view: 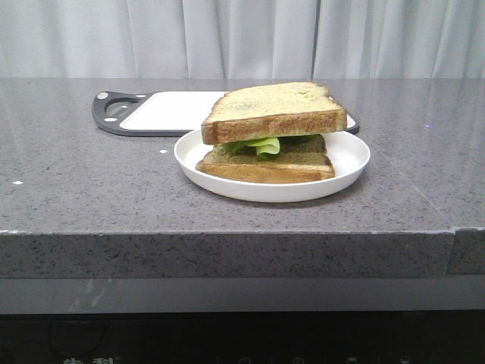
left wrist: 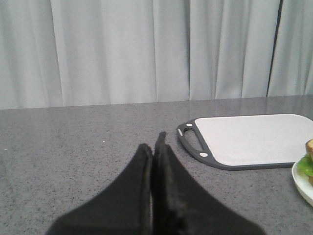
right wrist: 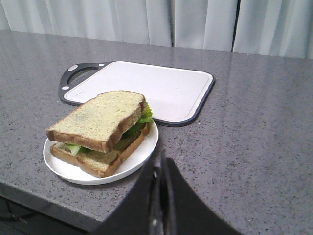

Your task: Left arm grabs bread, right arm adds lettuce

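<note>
A white plate (view: pixel 348 163) holds a stack: a bottom toast slice (view: pixel 269 164), the light-green lettuce (view: pixel 261 145) on it, and the bread (view: pixel 271 111) with greenish speckling on top. The stack also shows in the right wrist view, bread (right wrist: pixel 98 119) over lettuce (right wrist: pixel 145 115). Neither gripper appears in the front view. My left gripper (left wrist: pixel 155 143) is shut and empty, over the counter left of the cutting board. My right gripper (right wrist: pixel 161 159) is shut and empty, just right of the plate (right wrist: pixel 142 156) near the counter's front edge. Only a sliver of plate (left wrist: pixel 302 180) shows in the left wrist view.
A white cutting board with a dark grey rim and handle (view: pixel 155 111) lies behind the plate; it also shows in the left wrist view (left wrist: pixel 249 139) and the right wrist view (right wrist: pixel 146 88). The grey speckled counter ends at a front edge (view: pixel 227 235). Pale curtains hang behind.
</note>
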Controlling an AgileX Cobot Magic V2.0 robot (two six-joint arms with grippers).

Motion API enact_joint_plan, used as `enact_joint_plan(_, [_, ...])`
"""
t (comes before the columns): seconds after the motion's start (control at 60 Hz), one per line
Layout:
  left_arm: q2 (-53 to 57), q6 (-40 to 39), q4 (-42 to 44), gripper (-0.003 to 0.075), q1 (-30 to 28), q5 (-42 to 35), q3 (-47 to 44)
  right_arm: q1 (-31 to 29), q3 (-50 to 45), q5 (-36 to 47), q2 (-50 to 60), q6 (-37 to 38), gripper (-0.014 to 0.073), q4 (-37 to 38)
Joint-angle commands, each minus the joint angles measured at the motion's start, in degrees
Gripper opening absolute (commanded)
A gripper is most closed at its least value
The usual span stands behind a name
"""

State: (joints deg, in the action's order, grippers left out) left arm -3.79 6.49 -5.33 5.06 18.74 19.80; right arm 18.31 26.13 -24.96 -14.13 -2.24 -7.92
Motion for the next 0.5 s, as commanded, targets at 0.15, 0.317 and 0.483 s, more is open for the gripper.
enact_joint_plan(0.15, [4.8,-2.0,2.8,-0.0020,-1.2,-5.3,-6.5,-0.4,1.3,4.1,-0.5,-0.2,-0.0058,0.6])
enact_joint_plan(0.317, [5.2,-2.0,2.4,-0.0020,-4.5,-5.1,-12.4,-0.4,1.3,4.1,-0.5,-0.2,-0.0058,0.6])
enact_joint_plan(0.483, [5.2,-2.0,0.2,-0.0020,-6.0,-8.7,-17.7,-0.4,1.3,4.1,-0.5,-0.2,-0.0058,0.6])
